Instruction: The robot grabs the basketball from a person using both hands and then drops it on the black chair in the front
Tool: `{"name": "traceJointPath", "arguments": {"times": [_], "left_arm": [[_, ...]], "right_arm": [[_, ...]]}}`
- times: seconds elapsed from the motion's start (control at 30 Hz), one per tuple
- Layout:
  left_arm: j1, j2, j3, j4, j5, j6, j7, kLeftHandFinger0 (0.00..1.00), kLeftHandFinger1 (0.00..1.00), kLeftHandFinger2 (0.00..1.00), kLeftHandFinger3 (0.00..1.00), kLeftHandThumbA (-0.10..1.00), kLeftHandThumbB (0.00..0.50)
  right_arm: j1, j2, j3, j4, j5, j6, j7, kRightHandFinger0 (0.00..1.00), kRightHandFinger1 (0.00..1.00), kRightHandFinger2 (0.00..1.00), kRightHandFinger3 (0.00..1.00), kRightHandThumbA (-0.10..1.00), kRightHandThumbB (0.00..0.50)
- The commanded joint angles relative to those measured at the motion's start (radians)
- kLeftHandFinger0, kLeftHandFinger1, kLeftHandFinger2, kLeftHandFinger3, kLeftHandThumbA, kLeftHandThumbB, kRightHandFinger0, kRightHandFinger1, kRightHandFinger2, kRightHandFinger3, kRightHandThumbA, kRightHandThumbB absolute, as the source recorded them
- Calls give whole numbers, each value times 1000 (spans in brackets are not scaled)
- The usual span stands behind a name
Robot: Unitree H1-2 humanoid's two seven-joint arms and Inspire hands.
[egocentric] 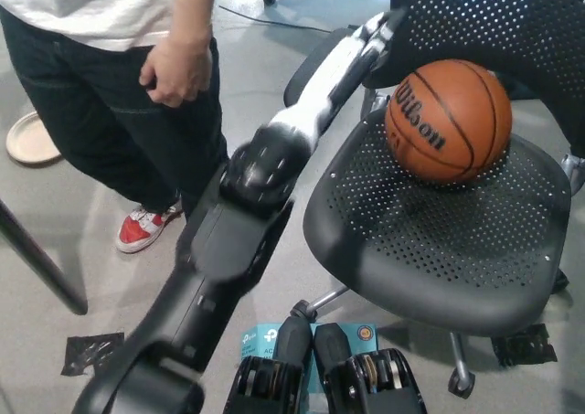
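Note:
An orange Wilson basketball (448, 120) rests on the perforated seat of the black chair (430, 249), toward the back, close under the backrest (484, 21). Nothing holds it. My left arm reaches up from the lower left, its dark forearm (238, 213) passing the seat's left edge. Its white left hand (361, 48) is beside the chair's left armrest, just left of the ball and apart from it, fingers stretched out and holding nothing. My right hand is out of the picture.
A person in a white shirt and dark trousers (101, 112) stands at the upper left, one hand (174, 67) hanging down, red-and-white shoe (142, 228) near my arm. A round plate (27, 140) and a dark slanted bar (37, 263) are at the left.

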Motion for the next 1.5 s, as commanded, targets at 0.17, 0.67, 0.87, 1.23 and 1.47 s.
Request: {"name": "traceJointPath", "arguments": {"times": [0.17, 0.67, 0.87, 1.23, 1.47], "left_arm": [[462, 122, 28, -724, -24, -113, -41, 1000, 1000, 1000, 1000, 1000, 224], [791, 245, 192, -669, -109, -260, -24, 1000, 1000, 1000, 1000, 1000, 216], [797, 255, 225, -524, -109, -294, -24, 1000, 1000, 1000, 1000, 1000, 211], [806, 228, 249, -197, -74, -435, 28, 1000, 1000, 1000, 1000, 982, 179], [812, 226, 260, -171, -113, -433, -1, 1000, 1000, 1000, 1000, 975, 127]], "right_arm": [[291, 73, 145, -427, -206, -111, 51, 1000, 1000, 1000, 1000, 1000, 291], [553, 206, 194, -165, -160, -279, 73, 1000, 1000, 1000, 1000, 1000, 186], [552, 211, 167, 36, -158, -361, 88, 1000, 1000, 1000, 1000, 1000, 185], [587, 201, 168, 254, -215, -462, 95, 1000, 1000, 1000, 1000, 1000, 185], [606, 195, 159, 293, -218, -499, 100, 1000, 1000, 1000, 1000, 1000, 192]]}}
